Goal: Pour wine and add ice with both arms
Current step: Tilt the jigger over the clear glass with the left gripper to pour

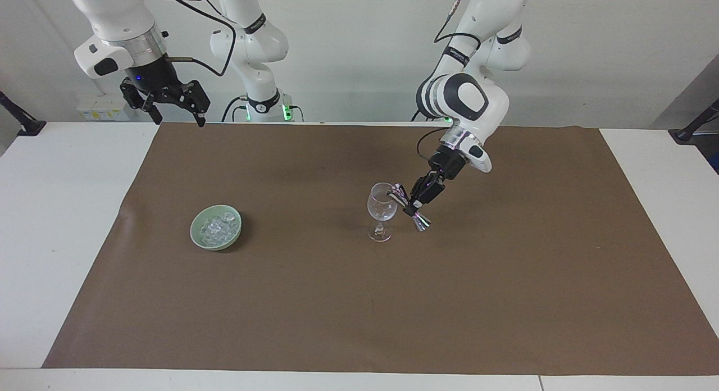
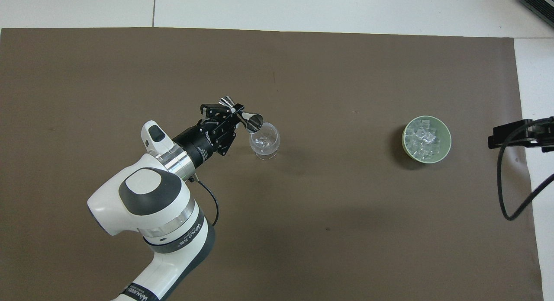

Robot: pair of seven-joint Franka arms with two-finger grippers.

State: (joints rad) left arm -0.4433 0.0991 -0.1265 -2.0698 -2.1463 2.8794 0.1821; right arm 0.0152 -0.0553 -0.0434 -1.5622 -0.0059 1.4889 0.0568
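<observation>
Left pincer grips tilted jigger at wine glass rim: contact could topple it; right pincer waits open above the bench edge

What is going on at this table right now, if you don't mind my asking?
The left gripper is shut on a metal jigger, tipped with one cup at the rim of the wine glass standing on the brown mat. The ice lies in the green bowl toward the right arm's end. The right gripper waits open, up by its base.
</observation>
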